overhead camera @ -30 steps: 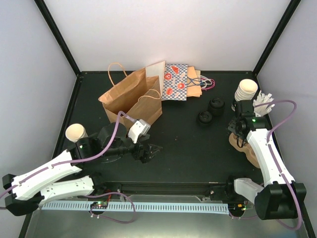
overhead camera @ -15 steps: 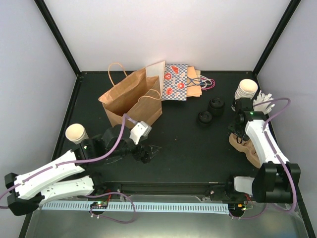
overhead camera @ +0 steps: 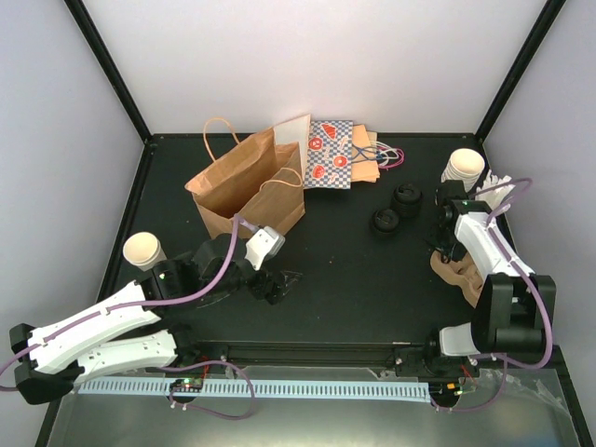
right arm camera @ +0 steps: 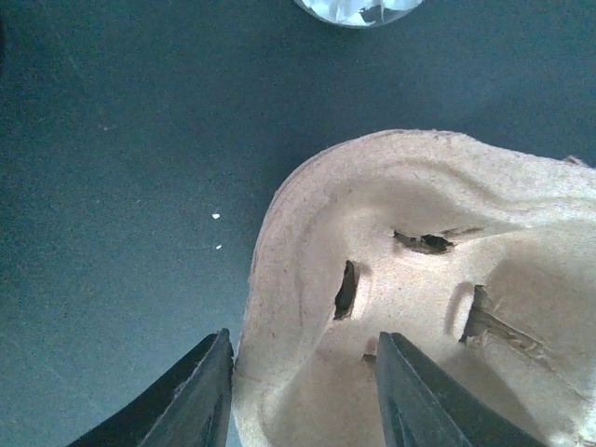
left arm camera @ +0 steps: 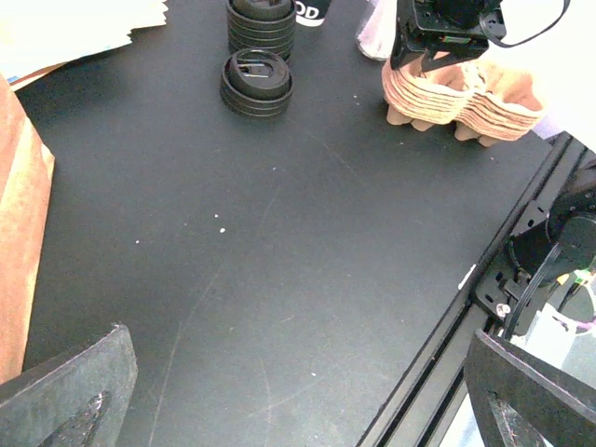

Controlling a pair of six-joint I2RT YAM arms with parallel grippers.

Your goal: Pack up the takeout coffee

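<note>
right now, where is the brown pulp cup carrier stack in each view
top external: pulp carriers at the right edge, below the paper cup stack
left wrist: pulp carriers in the top right corner
right wrist: pulp carriers fill the lower right
shared landmark: the right tool, at their rim in every view

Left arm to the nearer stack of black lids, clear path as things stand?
Probably yes. The left gripper is open and empty, with only bare table between it and the lids. The right gripper grips the cup carrier off to one side.
</note>
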